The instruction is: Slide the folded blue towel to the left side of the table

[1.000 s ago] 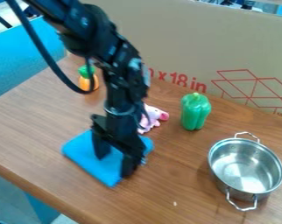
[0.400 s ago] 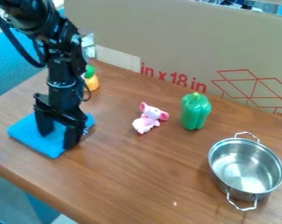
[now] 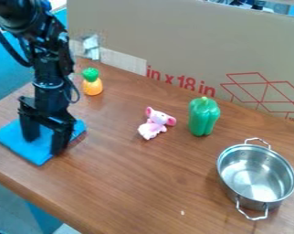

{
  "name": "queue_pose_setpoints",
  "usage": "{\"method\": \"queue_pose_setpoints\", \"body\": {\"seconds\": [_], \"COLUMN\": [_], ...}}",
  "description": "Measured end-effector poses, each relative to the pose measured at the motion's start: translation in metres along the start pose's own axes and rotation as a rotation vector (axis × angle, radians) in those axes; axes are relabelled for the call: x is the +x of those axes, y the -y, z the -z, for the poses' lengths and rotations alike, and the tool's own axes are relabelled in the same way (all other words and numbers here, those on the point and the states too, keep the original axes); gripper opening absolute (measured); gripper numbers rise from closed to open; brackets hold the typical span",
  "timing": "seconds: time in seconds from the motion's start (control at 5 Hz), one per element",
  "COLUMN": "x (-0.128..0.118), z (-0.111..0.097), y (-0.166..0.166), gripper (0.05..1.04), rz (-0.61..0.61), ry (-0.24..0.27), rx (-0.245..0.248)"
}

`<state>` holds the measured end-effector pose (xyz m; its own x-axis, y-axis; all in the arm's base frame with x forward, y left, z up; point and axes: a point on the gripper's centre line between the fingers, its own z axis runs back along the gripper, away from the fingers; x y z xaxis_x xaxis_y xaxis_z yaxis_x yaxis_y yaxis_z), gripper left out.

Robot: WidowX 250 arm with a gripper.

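1. Camera view: my gripper [image 3: 44, 146] hangs over the left part of the wooden table [image 3: 131, 183], and my two fingers are spread apart, one on each side of a stretch of the blue cloth [image 3: 45, 142]. I see no pinch closed on it.
2. Since the earlier frames I have travelled left, and the cloth has travelled with me, lying flat. I judge that I am sliding it by pressing down, so my work on it is advancing; easing the pressure could let it slip or crease.
3. The move leaves the cloth well apart from the pink plush toy [image 3: 154, 124], which I partly hid before. The toy pineapple [image 3: 92, 87], up and to the right of the cloth, is now in plain sight.
4. The green pepper [image 3: 203, 118] and the metal pot [image 3: 257, 178] have kept their places at the right.
5. As for writing, red print [image 3: 186, 83] and a red line drawing [image 3: 262, 89] mark the cardboard [image 3: 174, 36] behind the table. I make out no label on the cloth or toys.
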<state>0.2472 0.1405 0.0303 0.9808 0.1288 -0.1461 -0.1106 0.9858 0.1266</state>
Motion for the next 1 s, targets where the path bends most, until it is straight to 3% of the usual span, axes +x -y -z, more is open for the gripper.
{"method": "queue_pose_setpoints", "body": {"seconds": [0.2,0.4,0.6,0.8,1.0], "x": [0.002,0.005,-0.001,-0.004,-0.011], "z": [-0.016,-0.052,-0.065,-0.067,-0.060], "y": [0.005,0.014,0.047,0.094,0.124], "gripper": [1.001,1.001,1.001,1.001,1.001], "rz": [0.025,0.070,0.131,0.273,0.310], "ry": [0.032,0.151,0.174,0.169,0.153], "rx": [-0.048,-0.070,-0.142,-0.156,-0.154]}}
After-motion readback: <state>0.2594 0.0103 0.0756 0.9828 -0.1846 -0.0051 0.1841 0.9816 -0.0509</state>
